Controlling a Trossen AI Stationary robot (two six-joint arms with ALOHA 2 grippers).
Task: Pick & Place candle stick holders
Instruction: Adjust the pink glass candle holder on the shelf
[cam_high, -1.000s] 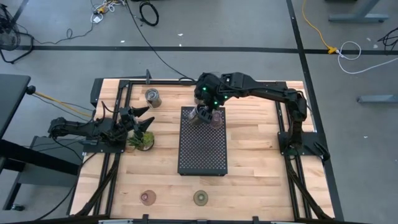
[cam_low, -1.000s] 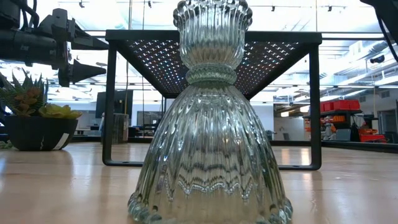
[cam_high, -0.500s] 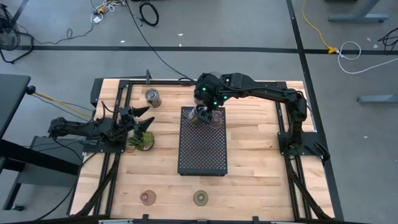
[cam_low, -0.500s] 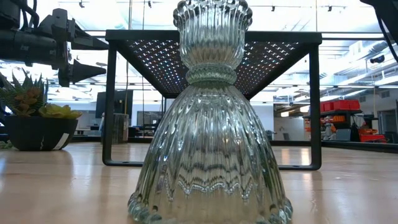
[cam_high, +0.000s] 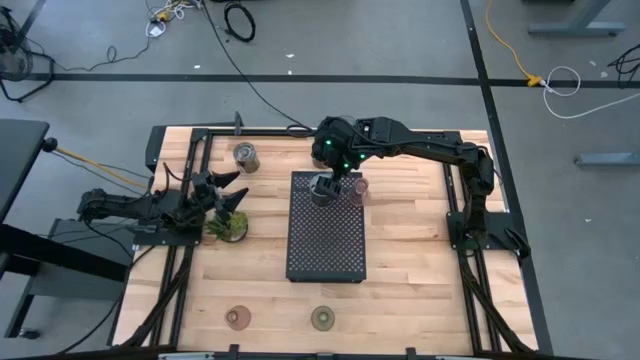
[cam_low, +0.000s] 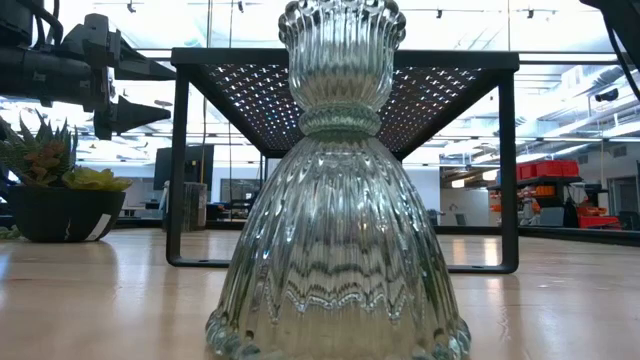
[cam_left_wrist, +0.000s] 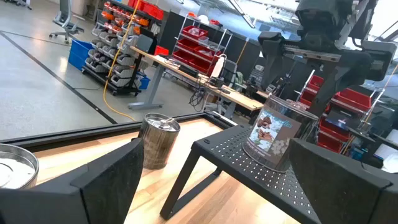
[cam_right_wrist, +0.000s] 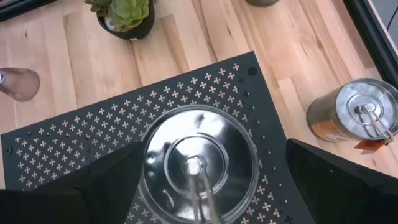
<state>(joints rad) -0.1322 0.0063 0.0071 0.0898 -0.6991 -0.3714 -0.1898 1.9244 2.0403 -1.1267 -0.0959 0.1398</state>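
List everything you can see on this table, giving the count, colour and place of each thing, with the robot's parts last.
Table: one, light wood, under everything.
Tray: one, black, perforated, mid-table.
Plant: one, green, in a dark pot, left of the tray.
Silver cups: three, one on the tray's far end, one on the table just beyond it, one on the table's far left.
Glass holders: three, pink and greenish near the table's near edge, brownish-pink on the tray beside the cup.
Left gripper: one, dark, open, beside the plant.
Right gripper: one, dark, open, around the cup on the tray.
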